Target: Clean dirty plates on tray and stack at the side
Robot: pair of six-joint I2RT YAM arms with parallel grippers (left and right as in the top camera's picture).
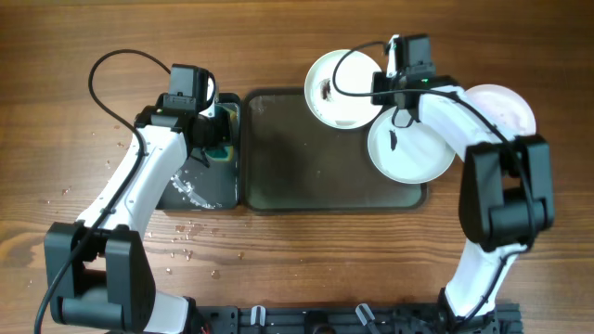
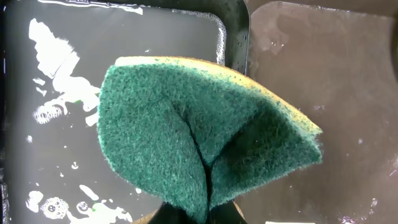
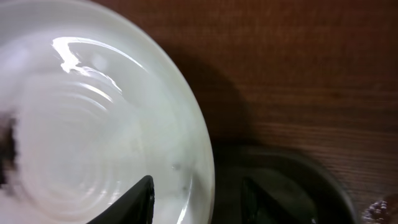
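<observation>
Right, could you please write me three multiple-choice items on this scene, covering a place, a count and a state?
1. Where is the rightmost plate? A in the black tray B on the bare table C in a gripper
2. How many plates show? A two B three C four
3. The left gripper is: A empty B holding a plate C shut on a sponge
Key: 1 B, wood lies around it; 2 B, back plate, middle plate and rightmost; 3 C, it pinches the folded green sponge.

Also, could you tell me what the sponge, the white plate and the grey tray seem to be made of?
Sponge: yellow foam with a fibrous green scouring face, folded.
Plate: glossy white, probably glazed ceramic, possibly melamine; sharp highlights.
Tray: dark grey, smooth, wet sheen; plastic or coated metal, unclear.
</observation>
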